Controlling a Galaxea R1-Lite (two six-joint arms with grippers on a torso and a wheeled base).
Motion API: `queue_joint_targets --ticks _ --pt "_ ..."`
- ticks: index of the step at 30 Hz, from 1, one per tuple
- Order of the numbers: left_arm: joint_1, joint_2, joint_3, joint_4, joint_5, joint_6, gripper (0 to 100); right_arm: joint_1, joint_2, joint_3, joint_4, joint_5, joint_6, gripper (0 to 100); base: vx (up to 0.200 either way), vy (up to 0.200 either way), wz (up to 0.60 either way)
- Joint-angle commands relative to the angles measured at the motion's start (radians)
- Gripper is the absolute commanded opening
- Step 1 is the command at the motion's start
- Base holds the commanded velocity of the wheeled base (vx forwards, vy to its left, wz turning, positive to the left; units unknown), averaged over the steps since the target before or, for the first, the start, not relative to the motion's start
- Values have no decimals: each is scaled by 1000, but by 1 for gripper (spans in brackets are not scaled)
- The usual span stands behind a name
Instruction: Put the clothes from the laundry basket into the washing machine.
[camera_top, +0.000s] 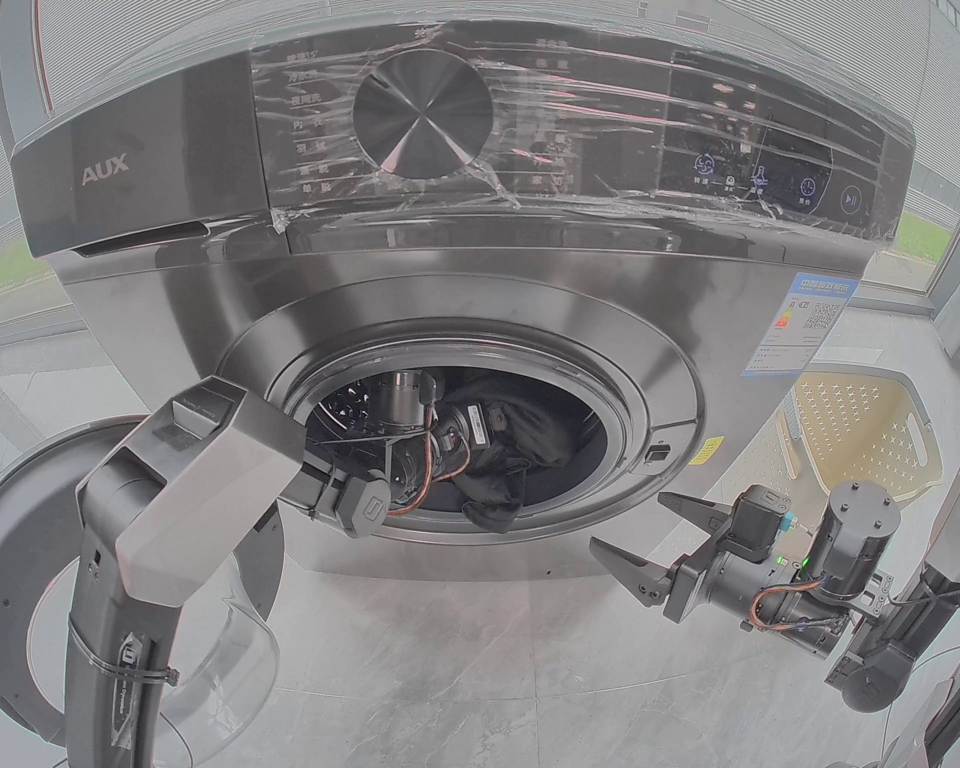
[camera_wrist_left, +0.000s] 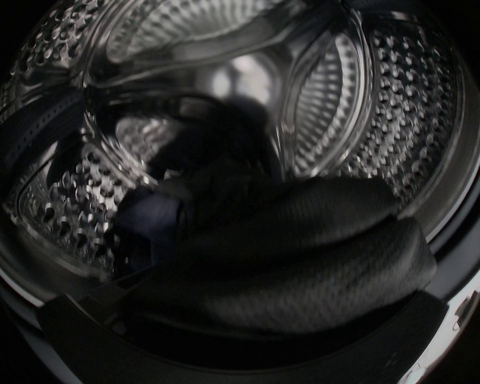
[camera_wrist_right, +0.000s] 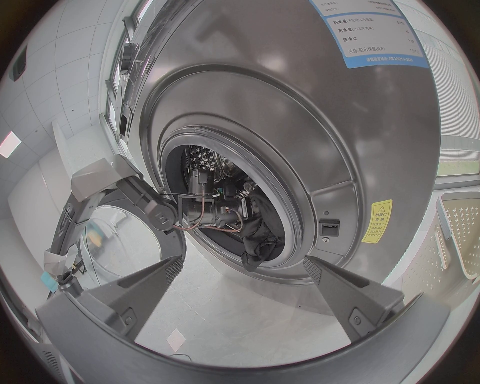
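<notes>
**Left arm inside the washer drum with dark clothes; right claw waits spread outside**

A silver front-loading washing machine (camera_top: 560, 300) stands with its round glass door (camera_top: 230, 660) swung open. The left claw (camera_top: 505, 445) is well inside the perforated steel drum (camera_wrist_left: 400, 100), pressed in among a bundle of black, finely ribbed clothes (camera_wrist_left: 310, 270). That claw is open, not clenched on the fabric. The bundle lies right against the left claw and ahead of it, filling the lower front of the drum. One fold droops over the lower lip of the opening, on the outward side of that claw.

The right claw (camera_top: 626, 521) hangs outside the machine, spread wide and holding nothing. The drooping fold is ahead of it and a little higher, apart from it. Off to the right claw's outer side, beside the machine, sits the pale yellow perforated plastic laundry basket (camera_top: 870, 440). The part of it that shows is bare plastic.

Judging from this, loading looks nearly done, since the clothes are in the drum. What seems left is tucking the overhanging fold fully inside and drawing the left arm out.
</notes>
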Motion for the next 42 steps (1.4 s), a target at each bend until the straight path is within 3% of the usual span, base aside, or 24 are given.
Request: queue_joint_targets --ticks 1,3,5,9,10,13,17,18,19,28,36,37,42 --pt "-33 -105 115 77 -59 4 100 5 5 0 -1 0 0 100 0 0 0" --pt "-37 -98 115 82 -62 7 100 6 5 0 -1 0 0 100 0 0 0" --pt "-34 -60 95 71 -55 53 100 11 5 -2 -1 0 0 100 0 0 0" --pt "-31 -26 92 65 -54 67 100 11 5 -3 -1 0 0 100 0 0 0" --pt "-33 -20 83 63 -54 65 0 11 5 -3 -1 0 0 100 0 0 0" --pt "-34 1 18 50 -49 53 0 11 5 -6 -1 1 0 100 0 0 0" --pt "-27 52 -111 11 21 -19 0 11 5 -9 -1 1 0 100 0 0 0" --pt "-27 52 -111 11 21 -19 0 11 5 -9 -1 1 0 100 0 0 0" --pt "-18 73 -178 -10 52 -36 0 11 5 -11 -1 1 0 100 0 0 0" --pt "38 175 -425 -116 141 -35 0 29 5 -15 -1 1 0 100 0 0 0" --pt "41 173 -398 -122 139 -33 0 32 6 -14 -1 0 0 100 0 0 0" --pt "41 173 -398 -122 139 -33 100 32 6 -14 -1 0 1 100 0 0 0" --pt "36 149 -301 -104 132 -35 100 32 6 -11 -1 1 1 100 0 0 0"
